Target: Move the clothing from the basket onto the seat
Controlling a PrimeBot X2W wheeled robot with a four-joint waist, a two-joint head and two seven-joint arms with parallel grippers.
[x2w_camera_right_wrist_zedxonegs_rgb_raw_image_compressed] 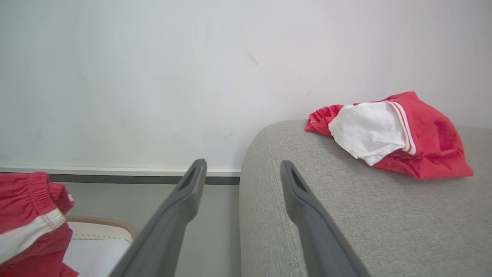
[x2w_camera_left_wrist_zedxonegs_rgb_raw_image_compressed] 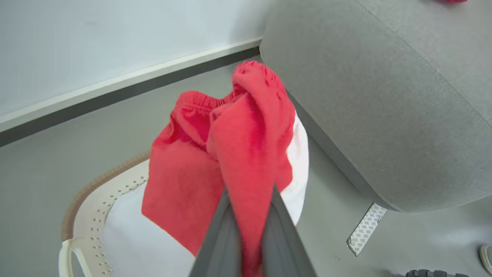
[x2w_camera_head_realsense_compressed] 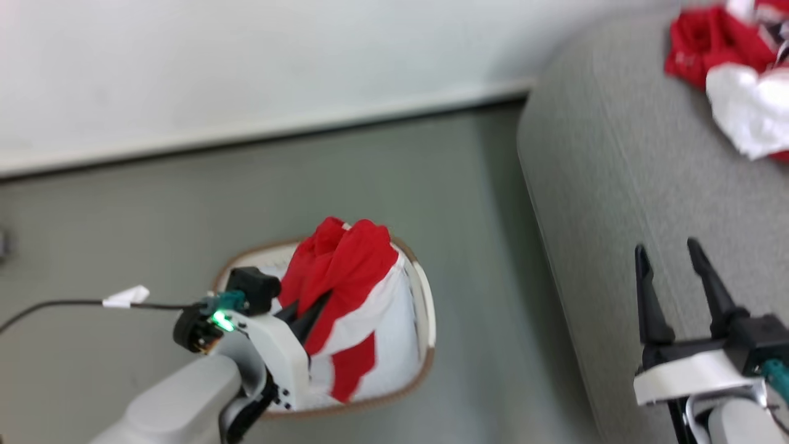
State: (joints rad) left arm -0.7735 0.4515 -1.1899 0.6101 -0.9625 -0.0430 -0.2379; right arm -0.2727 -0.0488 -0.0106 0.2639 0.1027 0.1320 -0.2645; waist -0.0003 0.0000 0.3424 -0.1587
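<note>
Clothing (x2w_camera_head_realsense_compressed: 345,271) held above basket (x2w_camera_head_realsense_compressed: 425,320)
Left hand (x2w_camera_head_realsense_compressed: 305,314) clamped on the clothing, draped over the basket; right hand (x2w_camera_head_realsense_compressed: 667,246) apart, empty, by the seat (x2w_camera_head_realsense_compressed: 616,185); another garment (x2w_camera_head_realsense_compressed: 733,74) lies on the seat.

You face home-style room, living-room corner by look of it. Grey woven sofa (x2w_camera_head_realsense_compressed: 616,185), rounded edges, stands on plain grey floor (x2w_camera_head_realsense_compressed: 431,185) close to bare white wall (x2w_camera_head_realsense_compressed: 246,61) with pale skirting board (x2w_camera_head_realsense_compressed: 277,126). Laundry basket (x2w_camera_head_realsense_compressed: 425,320), cream with brown rim, sits on floor near sofa's end. Red and white sportswear (x2w_camera_right_wrist_zedxonegs_rgb_raw_image_compressed: 388,134) lies at sofa's far edge by wall. Your hint of staged setup: patch of printed tape (x2w_camera_left_wrist_zedxonegs_rgb_raw_image_compressed: 366,229) stuck on floor by sofa's rounded corner.
</note>
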